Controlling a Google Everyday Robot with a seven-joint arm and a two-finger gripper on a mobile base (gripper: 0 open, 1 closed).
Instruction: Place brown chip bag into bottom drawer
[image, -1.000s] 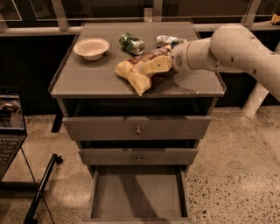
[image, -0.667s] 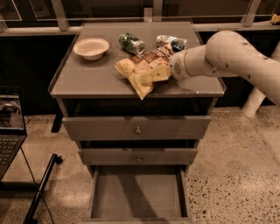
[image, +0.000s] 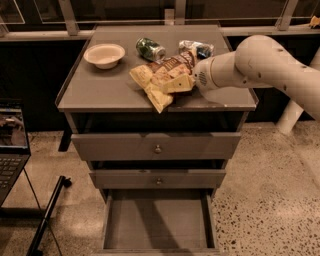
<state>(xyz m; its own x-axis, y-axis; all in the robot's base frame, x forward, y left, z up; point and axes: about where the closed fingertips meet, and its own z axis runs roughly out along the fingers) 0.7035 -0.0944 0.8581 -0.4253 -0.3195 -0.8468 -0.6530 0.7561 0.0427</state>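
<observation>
The brown chip bag (image: 162, 77), crinkly with a dark brown middle and pale yellow ends, lies on the front centre of the grey cabinet top (image: 100, 87). My gripper (image: 187, 83) is at the bag's right end and closing on it; the bag hides the fingertips. The white arm reaches in from the right. The bottom drawer (image: 157, 225) is pulled open below, a wide grey box with nothing inside, straight under the cabinet's front.
On the cabinet top stand a white bowl (image: 104, 54) at back left, a green can (image: 150, 49) on its side, and a crushed silver-blue can (image: 197, 48). Two upper drawers with round knobs (image: 157, 148) stick out slightly. A laptop (image: 12, 145) and a black stand leg (image: 47, 217) are at the left.
My arm has come down slightly, with the gripper closing on the chip bag. The cans, bowl and drawers have not moved.
</observation>
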